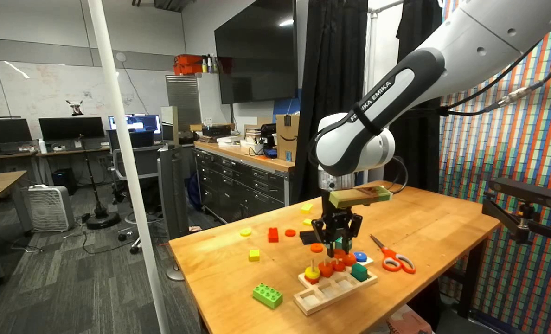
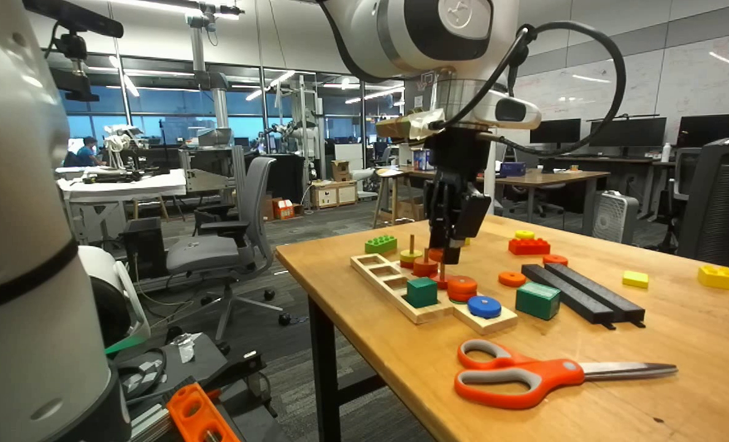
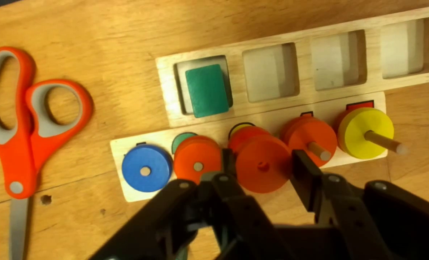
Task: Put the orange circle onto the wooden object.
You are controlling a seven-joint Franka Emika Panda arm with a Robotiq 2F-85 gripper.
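Orange-handled scissors (image 3: pixel 30 133) lie well left of the fingers (image 3: pixel 304 177) in the wrist view. Nearer comes the blue disc (image 3: pixel 147 159), then an orange stack (image 3: pixel 193 155) just beside the left fingertip; up and left of both tips, the green block (image 3: pixel 207 90) sits in a cell of the tray (image 3: pixel 304 72).

Pinched between the fingers is the orange disc (image 3: pixel 263 178), its hole showing; being round, it has no long axis to line up. Beneath it, partly covered, a red disc (image 3: pixel 245 135) lies on the peg board (image 3: pixel 218 130), which runs alongside the tray. Just right of the right fingertip stands a red-orange disc (image 3: pixel 304 133), then farther right a yellow disc (image 3: pixel 359 133).

Everything turns on hole over peg (image 2: pixel 442 272). I take the red disc's peg, below the tips, as the likely target, calling for a straight descent; off centre, the orange disc could catch on its end. The wrist view hides that peg, and no end pokes through the hole. In an exterior view it rises bare from the red disc, its top lost against a fingertip, so I cannot tell whether the hole has met it. Both exterior views also show, outside the wrist view, a loose disc (image 2: pixel 512 279) apart from the fingers.
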